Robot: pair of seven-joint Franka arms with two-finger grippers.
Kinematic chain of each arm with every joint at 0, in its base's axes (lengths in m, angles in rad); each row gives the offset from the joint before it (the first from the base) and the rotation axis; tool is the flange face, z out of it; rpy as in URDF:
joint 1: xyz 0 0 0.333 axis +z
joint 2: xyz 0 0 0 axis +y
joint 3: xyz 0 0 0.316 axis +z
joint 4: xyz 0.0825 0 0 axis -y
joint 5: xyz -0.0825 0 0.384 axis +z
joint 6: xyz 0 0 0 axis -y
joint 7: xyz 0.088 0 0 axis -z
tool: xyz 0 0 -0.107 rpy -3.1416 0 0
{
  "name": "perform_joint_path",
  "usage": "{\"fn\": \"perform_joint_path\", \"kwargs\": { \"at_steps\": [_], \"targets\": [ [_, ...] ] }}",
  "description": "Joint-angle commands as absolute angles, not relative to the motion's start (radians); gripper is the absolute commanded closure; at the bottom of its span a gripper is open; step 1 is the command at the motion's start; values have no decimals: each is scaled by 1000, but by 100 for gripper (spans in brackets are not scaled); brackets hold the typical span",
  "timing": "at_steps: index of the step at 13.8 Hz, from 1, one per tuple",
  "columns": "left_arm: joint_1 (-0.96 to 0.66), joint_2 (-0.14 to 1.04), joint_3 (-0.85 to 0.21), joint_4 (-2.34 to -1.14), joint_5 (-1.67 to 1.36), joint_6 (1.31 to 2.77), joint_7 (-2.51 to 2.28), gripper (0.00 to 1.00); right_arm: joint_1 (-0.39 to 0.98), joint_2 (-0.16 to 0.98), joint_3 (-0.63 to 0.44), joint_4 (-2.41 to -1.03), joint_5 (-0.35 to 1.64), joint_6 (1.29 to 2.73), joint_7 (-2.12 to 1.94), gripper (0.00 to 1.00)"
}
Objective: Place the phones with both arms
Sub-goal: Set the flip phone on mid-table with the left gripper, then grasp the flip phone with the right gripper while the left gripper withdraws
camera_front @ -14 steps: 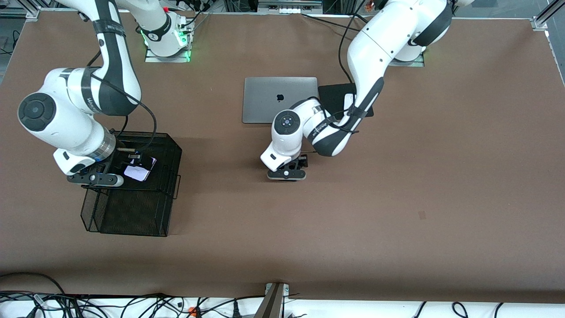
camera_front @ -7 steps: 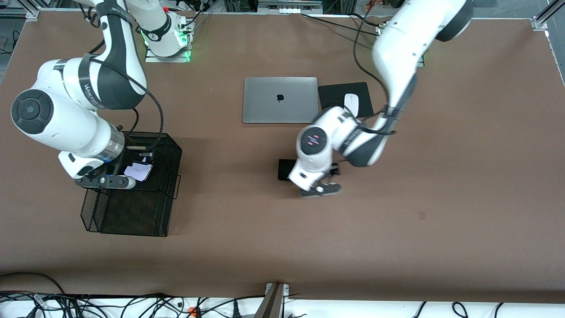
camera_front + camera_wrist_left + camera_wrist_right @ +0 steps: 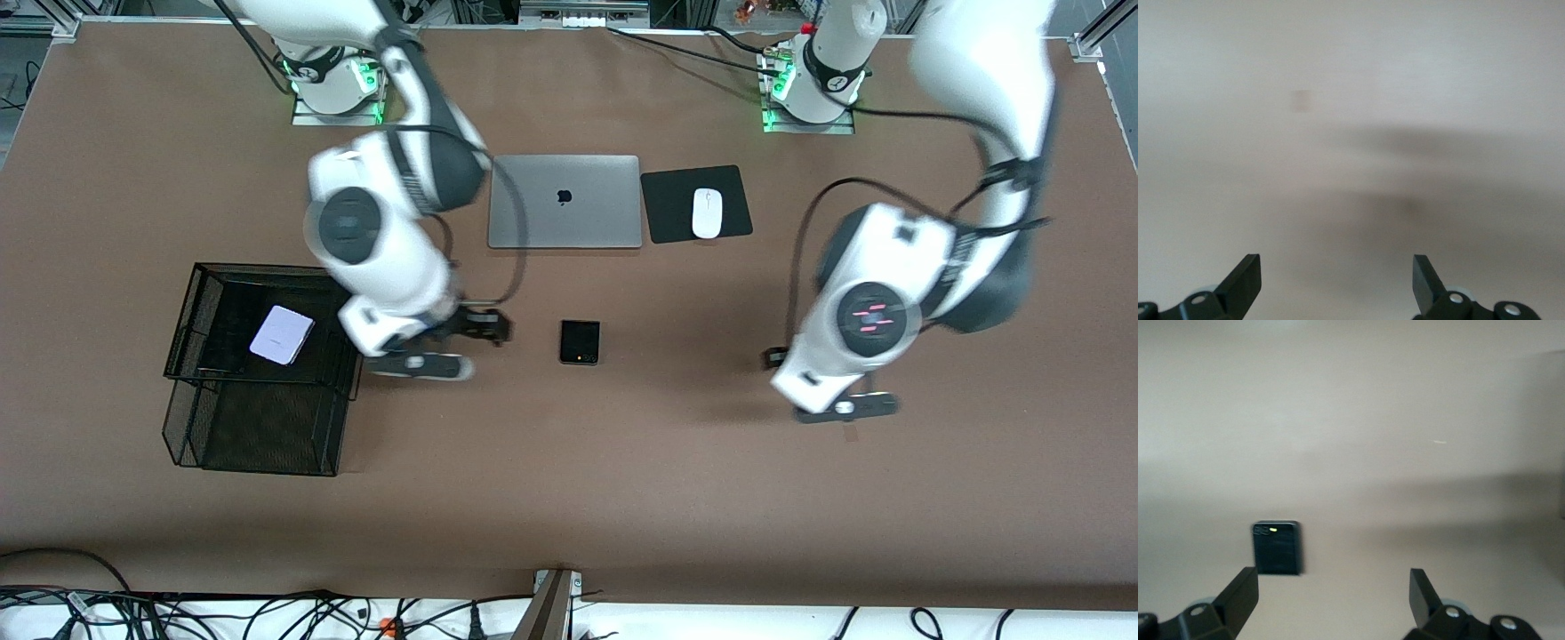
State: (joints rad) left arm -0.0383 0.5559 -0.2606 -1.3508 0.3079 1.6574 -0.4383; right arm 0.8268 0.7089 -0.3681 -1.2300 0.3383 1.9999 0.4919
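1. My right gripper (image 3: 480,333) hangs over bare table, jaws spread wide and holding nothing; in the right wrist view (image 3: 1331,587) the small black phone shows ahead of both dark fingers.
2. The small black phone (image 3: 580,342) lies flat on the table just beside my right gripper, toward the left arm's end of the table. In the right wrist view this phone (image 3: 1277,547) sits ahead of my fingers, apart from them, off to one side of the gap between them.
3. The pale lavender-white phone (image 3: 282,335) lies flat in the upper tier of the black wire basket (image 3: 191,293), toward the right arm's end from my right gripper.
4. A dark flat shape lies in that same tier next to the pale phone; I cannot tell whether it is the long black phone.
5. My left gripper (image 3: 845,407) hovers over open table well apart from the small black phone, toward the left arm's end. Its jaws stand wide and empty; the left wrist view (image 3: 1337,280) shows only table between them.
6. The closed silver laptop (image 3: 564,201) and the white mouse (image 3: 707,213) on its black pad (image 3: 667,204) lie toward the arm bases, well apart from both my grippers.
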Motion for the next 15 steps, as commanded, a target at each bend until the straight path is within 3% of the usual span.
{"fn": "perform_joint_path", "kwargs": {
  "at_steps": [1, 5, 15],
  "targets": [
    [62, 396, -273, -1430, 285, 1596, -309, 0, 874, 866, -332, -1143, 356, 2138, 555, 0],
    [202, 258, -273, -1422, 204, 1520, -86, 0, 936, 991, -313, -1144, 347, 2304, 594, 0],
    [216, 166, -272, -1431, 68, 1460, -61, 0, 1003, 1015, -314, -1210, 226, 2313, 603, 0]
  ]
}}
